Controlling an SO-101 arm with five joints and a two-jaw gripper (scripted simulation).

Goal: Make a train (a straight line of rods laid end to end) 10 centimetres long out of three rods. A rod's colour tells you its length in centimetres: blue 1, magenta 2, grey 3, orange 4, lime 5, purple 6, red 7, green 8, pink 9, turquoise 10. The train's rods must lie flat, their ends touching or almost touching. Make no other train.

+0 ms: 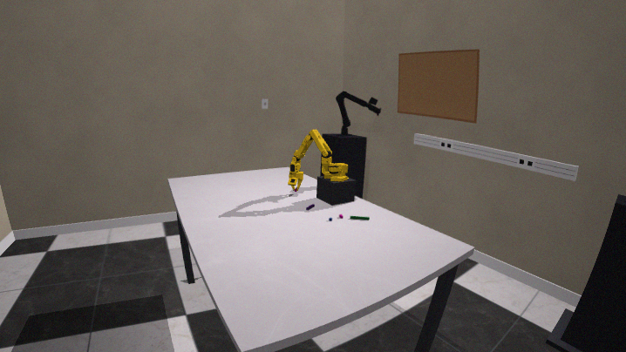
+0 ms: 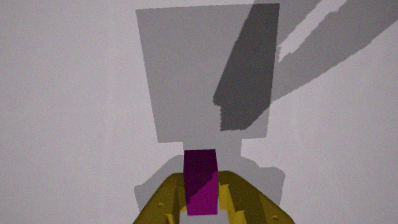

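In the wrist view only the lower ends of the yellow fingers showed, cut off by the bottom edge, and the magenta rod between them ended just above that edge. From the exterior view that rod was a barely legible speck at the gripper, and whether it touched the worktop could not be told.

The yellow arm rose from its black base block, bent at the elbow and reached down to the left, its wrist pointing almost straight down near the far part of the worktop. The fingers were closed on the magenta rod, holding it near the surface.

To the right lay a purple rod, then a blue rod, a second magenta rod and a green rod, in a rough row with gaps between them; the two small ones were hard to make out.
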